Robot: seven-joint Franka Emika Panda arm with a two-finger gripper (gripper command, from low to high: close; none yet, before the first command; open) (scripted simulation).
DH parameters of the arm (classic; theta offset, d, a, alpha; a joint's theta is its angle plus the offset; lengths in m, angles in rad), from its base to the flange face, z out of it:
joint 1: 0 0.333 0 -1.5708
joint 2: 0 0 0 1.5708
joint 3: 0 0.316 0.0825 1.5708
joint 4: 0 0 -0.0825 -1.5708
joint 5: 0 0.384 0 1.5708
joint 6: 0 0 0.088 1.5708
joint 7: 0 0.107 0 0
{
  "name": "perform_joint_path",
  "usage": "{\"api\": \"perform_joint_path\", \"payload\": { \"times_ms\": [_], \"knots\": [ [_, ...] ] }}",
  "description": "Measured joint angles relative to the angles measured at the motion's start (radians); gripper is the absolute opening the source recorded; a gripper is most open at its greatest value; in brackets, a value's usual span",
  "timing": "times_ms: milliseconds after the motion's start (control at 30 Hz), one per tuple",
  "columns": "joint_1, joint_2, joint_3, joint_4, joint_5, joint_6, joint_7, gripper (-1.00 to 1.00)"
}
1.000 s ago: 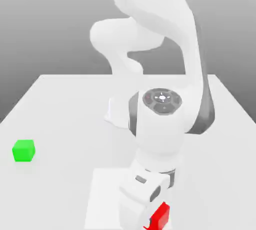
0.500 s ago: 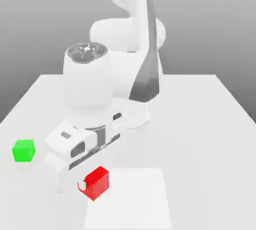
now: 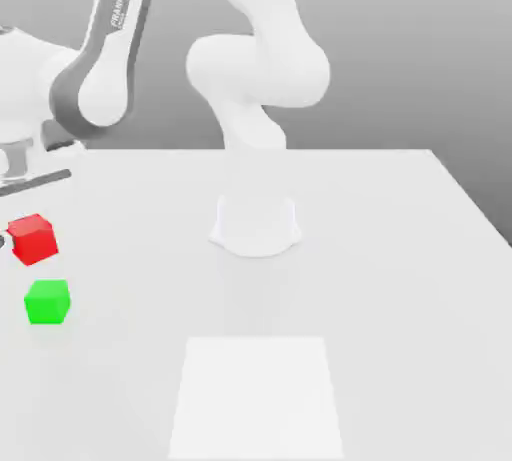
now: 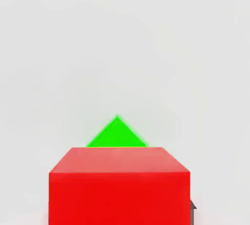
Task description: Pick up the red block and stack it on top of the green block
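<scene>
The red block hangs in the air at the exterior view's far left, a little above the table. My gripper is shut on it, with most of the hand cut off by the picture's edge. The green block rests on the table just below the red block and slightly nearer the camera, not touching it. In the hand view the red block sits close up between the fingers. One corner of the green block peeks out beyond it.
The arm's white base stands at the middle of the white table. A paler square patch lies on the table's near side. The arm's grey-and-white links reach over the left edge.
The arm has swung from the near right of the exterior view across to the far left, carrying the red block with it. The red block now hangs over the green block, which has not moved.
</scene>
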Motion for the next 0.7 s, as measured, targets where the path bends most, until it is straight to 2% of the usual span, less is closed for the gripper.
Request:
{"api": "perform_joint_path", "payload": {
  "times_ms": [300,700],
  "knots": [
    [0.012,0.047,0.001,0.004,0.08,0.055,-0.057,-1.0],
    [0.022,0.166,0.031,0.009,0.259,0.129,-0.185,-1.0]
  ]
}}
